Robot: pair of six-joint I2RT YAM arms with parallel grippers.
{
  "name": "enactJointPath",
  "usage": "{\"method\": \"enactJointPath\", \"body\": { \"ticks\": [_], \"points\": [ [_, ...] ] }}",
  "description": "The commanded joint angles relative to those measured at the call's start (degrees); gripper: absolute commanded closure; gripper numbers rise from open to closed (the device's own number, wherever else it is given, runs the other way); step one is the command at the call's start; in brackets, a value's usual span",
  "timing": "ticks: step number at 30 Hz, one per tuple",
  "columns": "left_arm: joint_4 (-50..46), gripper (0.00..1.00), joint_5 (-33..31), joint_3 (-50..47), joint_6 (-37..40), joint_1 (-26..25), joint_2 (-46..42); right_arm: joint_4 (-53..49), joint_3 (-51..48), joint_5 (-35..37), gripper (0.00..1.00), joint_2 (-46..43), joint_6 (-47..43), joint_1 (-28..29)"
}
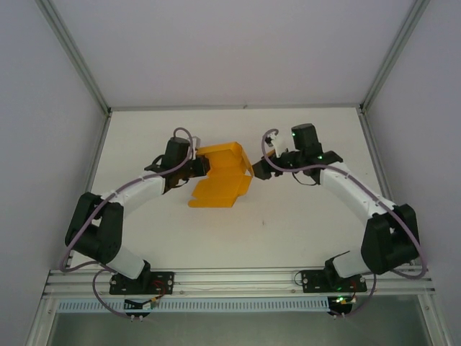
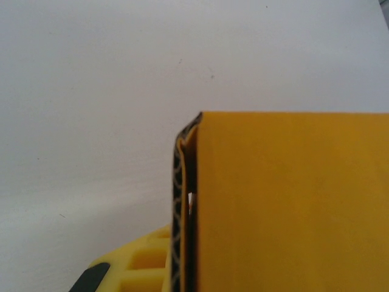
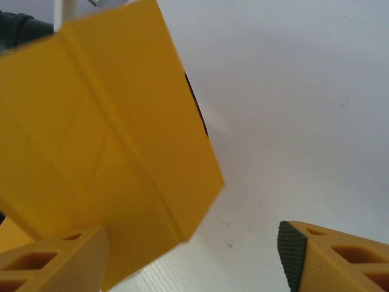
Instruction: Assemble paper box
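Right hand [image 3: 194,249] sat spread just beside box [image 1: 220,176], held over the surface [image 1: 302,216] by left hand [image 1: 189,171] pinching its edge; best close squarely on near flap [image 3: 140,152], then fold inward without yanking that pinch.

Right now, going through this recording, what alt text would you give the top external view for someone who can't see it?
A partly folded orange-yellow paper box is in the middle of a white table, with the left gripper shut on its left edge and the right gripper open at its right edge. Pale walls surround the table.
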Motion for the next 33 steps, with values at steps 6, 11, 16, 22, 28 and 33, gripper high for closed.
{"method": "enactJointPath", "body": {
  "ticks": [6,11,16,22,28,33],
  "points": [
    [-1.49,1.0,-1.35,3.13,0.73,-1.38,1.13,-1.08,4.02,-2.67,0.34,4.53,-6.66,4.4],
    [-2.46,1.0,-2.43,4.17,0.89,-2.25,1.31,7.03,3.51,14.11,0.3,6.07,-0.55,8.3],
    [-5.12,1.0,-6.48,4.98,0.64,-3.92,1.07,15.41,2.67,31.72,0.49,7.36,7.38,11.16],
    [-8.73,1.0,-10.28,6.56,-1.34,-5.65,1.46,18.26,2.28,46.99,0.69,9.01,10.3,14.39],
    [-12.26,1.0,-13.57,9.31,-4.52,-7.47,2.97,19.43,2.58,61.02,0.86,12.89,15.7,16.5],
    [-13.49,1.0,-15.59,10.62,-7.56,-7.76,4.75,20.98,2.66,71.9,0.97,16.65,20.35,17.22]
  ]
}}
